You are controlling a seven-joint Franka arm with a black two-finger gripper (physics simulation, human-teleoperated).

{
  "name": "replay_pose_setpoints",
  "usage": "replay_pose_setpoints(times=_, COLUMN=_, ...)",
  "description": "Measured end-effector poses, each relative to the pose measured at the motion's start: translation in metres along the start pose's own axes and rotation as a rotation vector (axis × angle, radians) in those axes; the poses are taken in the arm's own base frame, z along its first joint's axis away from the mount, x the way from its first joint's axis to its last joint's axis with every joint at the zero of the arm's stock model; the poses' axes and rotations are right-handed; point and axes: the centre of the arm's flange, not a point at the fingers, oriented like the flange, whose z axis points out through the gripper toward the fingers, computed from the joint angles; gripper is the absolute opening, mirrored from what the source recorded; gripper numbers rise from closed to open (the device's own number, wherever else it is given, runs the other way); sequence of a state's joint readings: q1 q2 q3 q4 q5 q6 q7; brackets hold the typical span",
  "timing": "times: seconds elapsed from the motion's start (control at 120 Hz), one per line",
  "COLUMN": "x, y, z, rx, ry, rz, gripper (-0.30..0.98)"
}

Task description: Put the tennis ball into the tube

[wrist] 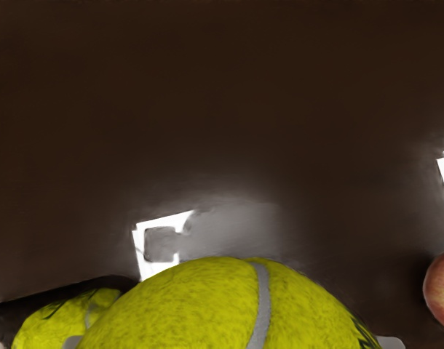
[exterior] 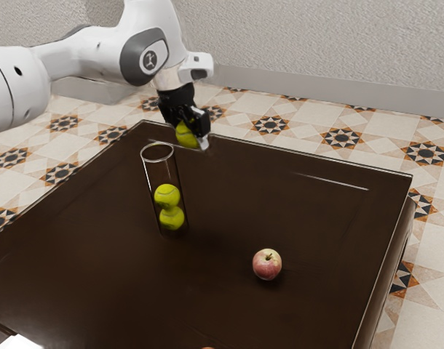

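Note:
My gripper (exterior: 187, 132) is shut on a yellow tennis ball (exterior: 185, 134), held above the table, slightly higher than the tube's rim and toward the exterior view's right of it. The clear tube (exterior: 157, 153) stands upright on the table with two tennis balls (exterior: 167, 195) stacked inside. In the wrist view the held ball (wrist: 222, 309) looms large at the lower edge, with grey fingertip bits at both its sides. Beside it there, a ball in the tube (wrist: 58, 323) is partly visible.
A red-yellow apple (exterior: 267, 264) lies on the dark table (exterior: 316, 218), apart from the tube; the wrist view also catches the apple (wrist: 442, 291). Light reflections mark the tabletop. Part of an orange object (exterior: 209, 347) shows at the exterior view's bottom edge.

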State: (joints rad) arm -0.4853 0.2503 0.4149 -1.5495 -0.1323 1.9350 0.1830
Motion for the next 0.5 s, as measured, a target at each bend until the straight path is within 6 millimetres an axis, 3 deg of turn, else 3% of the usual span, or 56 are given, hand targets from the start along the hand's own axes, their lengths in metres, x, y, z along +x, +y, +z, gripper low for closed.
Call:
replay_pose_setpoints(times=0.058, x=-0.003, y=-0.019, z=-0.016, rx=0.017, ry=-0.019, rz=-0.021, gripper=0.36)
replay_pose_setpoints(times=0.133, x=-0.01, y=-0.038, z=-0.02, rx=0.032, ry=-0.059, rz=-0.044, gripper=0.36)
replay_pose_setpoints(times=0.217, x=-0.019, y=-0.058, z=-0.012, rx=0.039, ry=-0.109, rz=-0.073, gripper=0.36)
replay_pose_setpoints(times=0.5, x=-0.026, y=-0.088, z=0.008, rx=0.048, ry=-0.187, rz=-0.123, gripper=0.36)
